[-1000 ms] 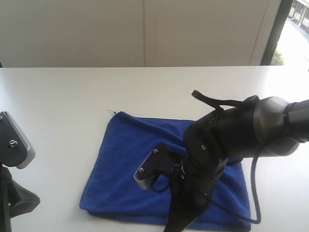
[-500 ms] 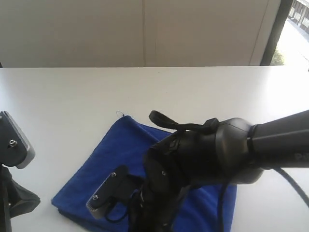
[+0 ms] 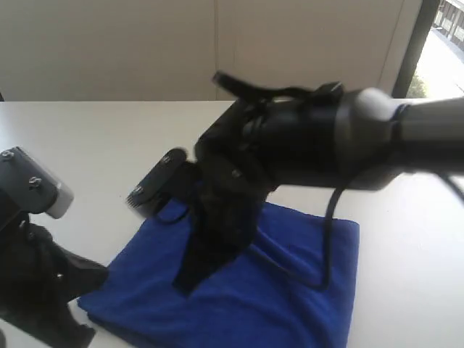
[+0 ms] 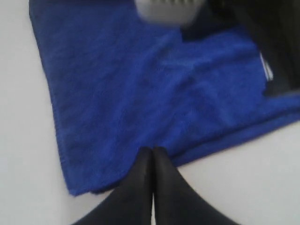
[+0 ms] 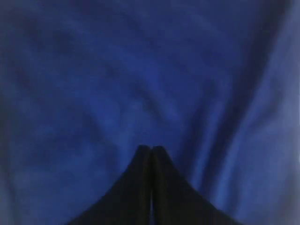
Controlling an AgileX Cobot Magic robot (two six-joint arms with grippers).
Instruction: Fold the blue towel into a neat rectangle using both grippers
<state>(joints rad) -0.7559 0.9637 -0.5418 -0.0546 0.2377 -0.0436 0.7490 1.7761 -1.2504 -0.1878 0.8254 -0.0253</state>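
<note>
Exterior cam: raised, faces down across the table (image 3: 87, 138) toward the back wall (image 3: 109, 51), mid-range. Left wrist cam: looks down on the blue towel (image 4: 140, 93) at its edge, near. Right wrist cam: very close, towel fills frame. All three share the towel.

No text, label, brand or number is readable anywhere: none on the deep-blue fuzzy microfibre towel (image 3: 290, 297), the grey-silver rectangular block (image 3: 156, 181) or the white tabletop (image 3: 109, 138). Wrist views are too blurred.

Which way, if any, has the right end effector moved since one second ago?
Yes. In the exterior view the right end effector went leftward and toward the table's far edge.
</note>
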